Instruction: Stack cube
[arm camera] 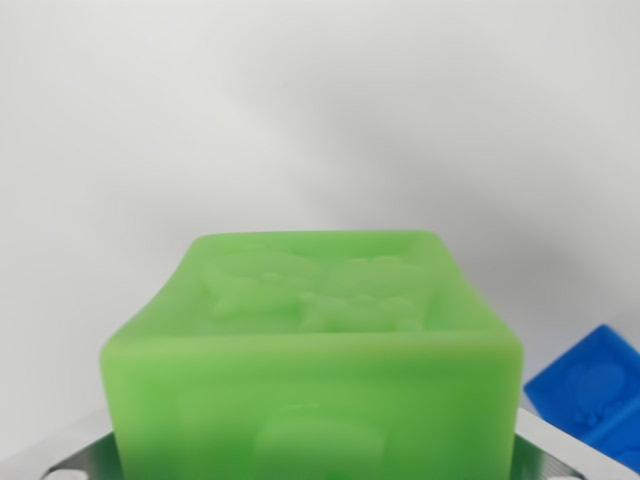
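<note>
**A:** Where is your cube right now?

**B:** Your green cube (320, 370) fills the lower middle of the wrist view, hard up against the camera. That closeness, with metal gripper parts (75, 455) flanking it at both bottom corners, suggests to me that you are carrying it in the pincer. I would not swear to it: the fingertips are hidden behind the block, so you cannot tell from this picture whether the pincer is clamped or merely around it.

**A:** Why would it sit that way?

**B:** It looks level, its embossed face turned upward and its edges square to the view. My guess is that you hold it like that so its underside lands flat on the other block.

**A:** And the other block?

**B:** The blue cube (590, 395) lies at the wrist view's right, low down and cut by the frame edge. It rests on the white tabletop (300, 120), apart from the green one and off to the side, so you are not yet lined up above it.

**A:** Any writing or brand you can read?

**B:** None. Both cubes carry raised relief, cartoon-like figures on the green top and a rounded shape on the blue, but no letters you could make out. The tabletop is plain.
</note>
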